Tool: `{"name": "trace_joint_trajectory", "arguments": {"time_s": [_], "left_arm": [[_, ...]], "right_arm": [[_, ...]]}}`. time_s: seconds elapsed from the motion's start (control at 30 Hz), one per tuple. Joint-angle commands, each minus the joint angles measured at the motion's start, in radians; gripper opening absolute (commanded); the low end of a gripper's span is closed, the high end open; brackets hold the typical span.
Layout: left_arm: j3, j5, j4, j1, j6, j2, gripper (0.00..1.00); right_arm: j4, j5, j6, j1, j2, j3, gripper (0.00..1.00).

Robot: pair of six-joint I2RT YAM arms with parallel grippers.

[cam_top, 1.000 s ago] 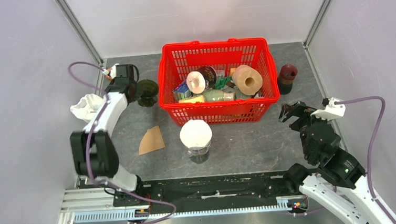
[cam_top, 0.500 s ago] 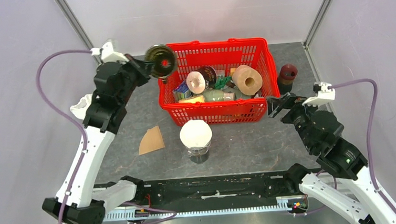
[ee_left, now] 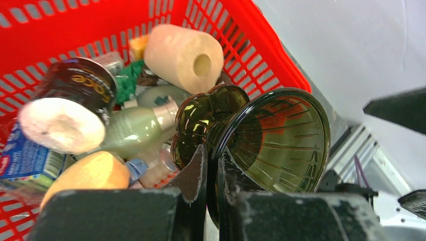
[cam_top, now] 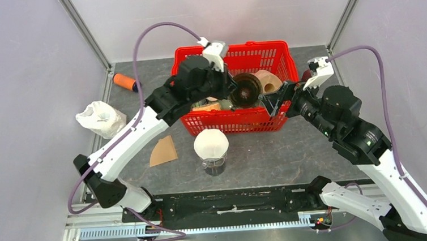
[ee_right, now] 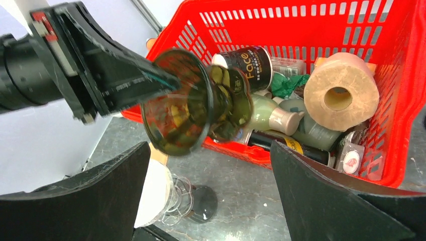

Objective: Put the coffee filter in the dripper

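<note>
A dark green glass dripper (cam_top: 247, 90) hangs tilted on its side over the red basket's front part. My left gripper (cam_top: 232, 89) is shut on its rim, and the pinch shows close up in the left wrist view (ee_left: 212, 153) with the dripper's cone (ee_left: 281, 135) opening to the right. My right gripper (cam_top: 275, 100) stands wide open just right of the dripper (ee_right: 183, 108), touching nothing. A flat brown paper coffee filter (cam_top: 163, 151) lies on the grey table, front left of the basket. A white filter (cam_top: 211, 143) sits in a clear glass stand in front of the basket.
The red basket (cam_top: 231, 46) holds a paper roll (cam_top: 271, 79), a bottle, a cup and other small goods. An orange cylinder (cam_top: 124, 81) lies at the back left. A crumpled white bag (cam_top: 100, 118) sits at the left wall.
My left arm lifted the dripper from the table's back left and swung it right, over the basket. My right arm reached up and left towards it, jaws still open.
</note>
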Motion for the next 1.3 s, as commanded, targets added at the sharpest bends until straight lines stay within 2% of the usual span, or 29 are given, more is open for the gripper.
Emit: {"name": "trace_joint_trajectory", "arguments": {"time_s": [0.0,0.2,0.27,0.37,0.47,0.5,0.6,0.67,0.73,0.83,0.9,1.0,1.1,1.2,1.27], "left_arm": [[0.089,-0.063,-0.033,-0.085,0.097,0.036,0.02],[0.119,-0.037,-0.036,-0.128,0.092,0.068,0.02],[0.126,-0.035,-0.036,-0.134,0.093,0.075,0.02],[0.138,-0.029,-0.036,-0.139,0.086,0.086,0.02],[0.148,-0.006,-0.035,-0.14,0.082,0.095,0.02],[0.151,0.007,-0.035,-0.14,0.082,0.098,0.02],[0.156,0.016,-0.035,-0.139,0.088,0.106,0.02],[0.155,0.027,-0.035,-0.14,0.092,0.105,0.12],[0.152,0.065,-0.032,-0.14,0.102,0.096,0.34],[0.156,0.101,-0.02,-0.14,0.108,0.082,0.69],[0.166,0.107,-0.015,-0.14,0.115,0.066,0.83],[0.165,0.064,-0.009,-0.14,0.126,0.029,0.85],[0.122,-0.053,0.016,-0.135,0.148,-0.036,0.86],[0.033,-0.109,0.07,-0.11,0.147,-0.117,0.87],[-0.017,-0.118,0.085,-0.072,0.133,-0.158,0.87]], "right_arm": [[-0.059,-0.018,-0.011,0.001,0.03,0.066,0.97],[-0.168,0.089,0.02,0.0,0.091,0.119,0.84],[-0.2,0.099,0.025,0.0,0.109,0.133,0.77],[-0.208,0.074,0.025,0.0,0.13,0.134,0.59],[-0.229,0.069,0.029,0.0,0.156,0.141,0.52],[-0.234,0.07,0.033,0.0,0.164,0.142,0.47],[-0.236,0.099,0.041,0.0,0.174,0.149,0.22],[-0.23,0.135,0.045,0.0,0.167,0.151,0.12],[-0.239,0.17,0.055,0.0,0.157,0.159,0.0],[-0.283,0.273,0.079,-0.001,0.147,0.185,0.0],[-0.339,0.354,0.098,-0.002,0.162,0.227,0.0],[-0.411,0.429,0.127,-0.017,0.193,0.295,0.0],[-0.443,0.437,0.125,-0.049,0.228,0.366,0.0],[-0.462,0.394,0.098,-0.122,0.287,0.443,0.0],[-0.473,0.306,0.079,-0.215,0.34,0.496,0.0]]}}
